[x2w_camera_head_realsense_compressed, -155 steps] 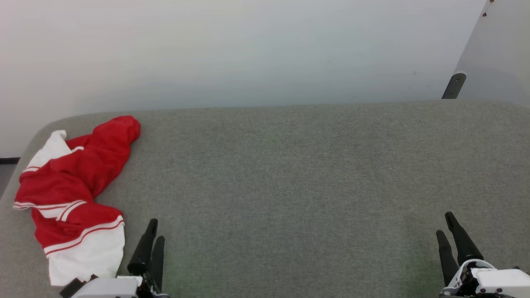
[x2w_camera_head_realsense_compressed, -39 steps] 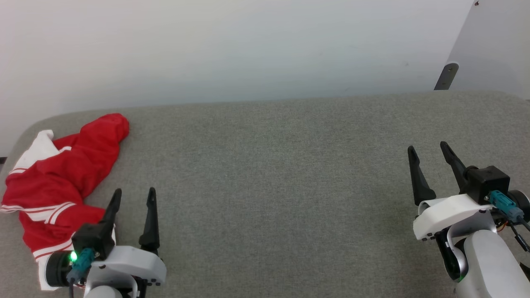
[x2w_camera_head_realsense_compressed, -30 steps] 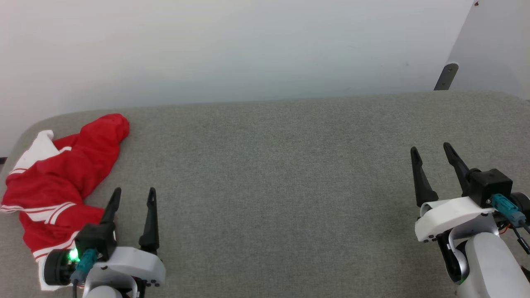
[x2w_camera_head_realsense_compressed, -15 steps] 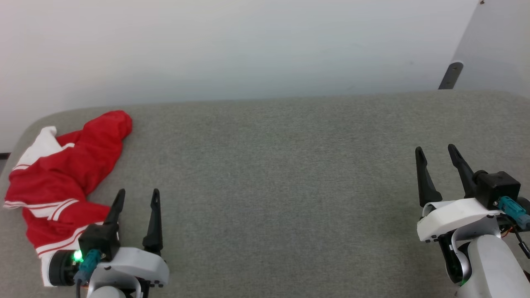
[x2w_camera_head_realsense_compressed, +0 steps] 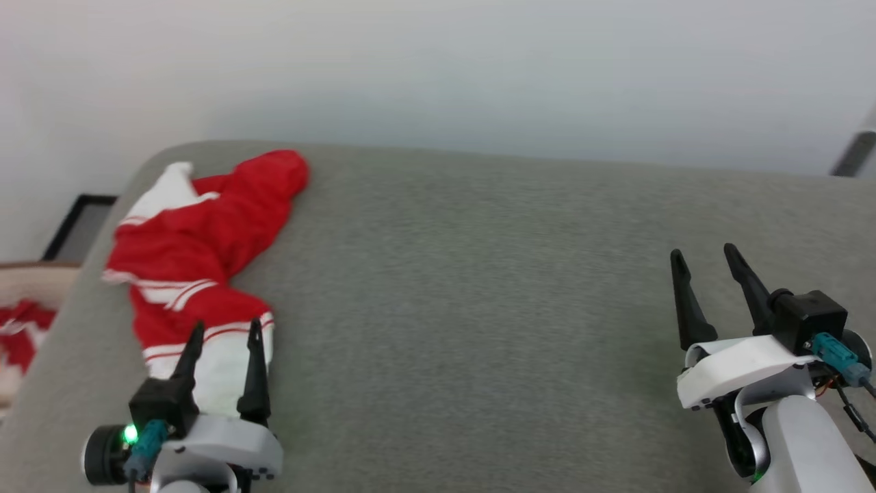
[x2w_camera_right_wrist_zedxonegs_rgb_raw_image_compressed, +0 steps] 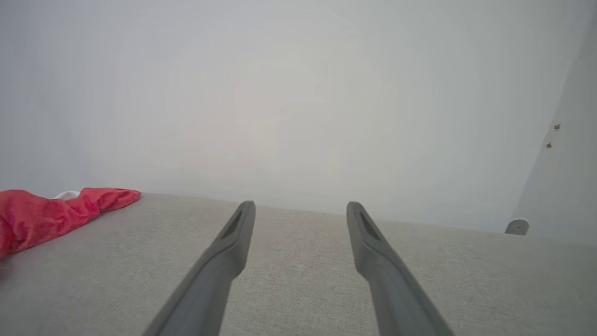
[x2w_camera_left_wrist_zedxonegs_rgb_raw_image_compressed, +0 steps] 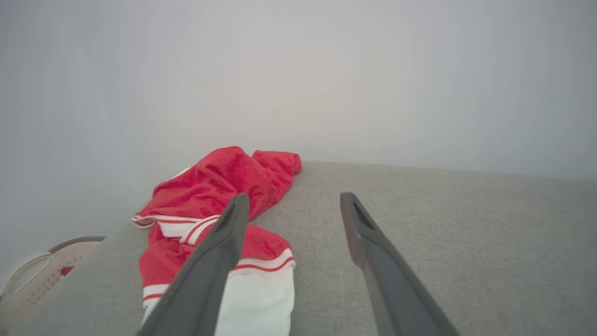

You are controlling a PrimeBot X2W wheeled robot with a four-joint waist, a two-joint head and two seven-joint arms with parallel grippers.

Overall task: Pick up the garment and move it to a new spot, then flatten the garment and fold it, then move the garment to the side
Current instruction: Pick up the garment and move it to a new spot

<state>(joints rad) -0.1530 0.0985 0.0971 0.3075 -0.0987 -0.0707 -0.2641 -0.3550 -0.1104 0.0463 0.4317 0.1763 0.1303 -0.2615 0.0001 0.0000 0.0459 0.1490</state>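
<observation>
The garment (x2w_camera_head_realsense_compressed: 205,239) lies crumpled at the left end of the grey table, bright red with a white panel and thin stripes at its near end. My left gripper (x2w_camera_head_realsense_compressed: 226,325) is open, its tips over that white panel and nothing between the fingers. In the left wrist view the garment (x2w_camera_left_wrist_zedxonegs_rgb_raw_image_compressed: 219,186) lies ahead and to the left, with the left gripper (x2w_camera_left_wrist_zedxonegs_rgb_raw_image_compressed: 294,197) spread wide and its left finger crossing the cloth. My right gripper (x2w_camera_head_realsense_compressed: 703,251) is open above bare table at the far right. The right wrist view shows the garment (x2w_camera_right_wrist_zedxonegs_rgb_raw_image_compressed: 42,212) far off left of the right gripper (x2w_camera_right_wrist_zedxonegs_rgb_raw_image_compressed: 301,205).
The grey padded table (x2w_camera_head_realsense_compressed: 479,308) runs wide between the two arms and ends at a white wall. A pale basket (x2w_camera_head_realsense_compressed: 20,322) with red cloth in it stands beyond the table's left end. A dark bracket (x2w_camera_head_realsense_compressed: 852,154) is at the far right.
The head view has swung to the left, so the whole picture has shifted right. My left gripper's tips now stand over the garment's white end instead of beside it. Both grippers are now open.
</observation>
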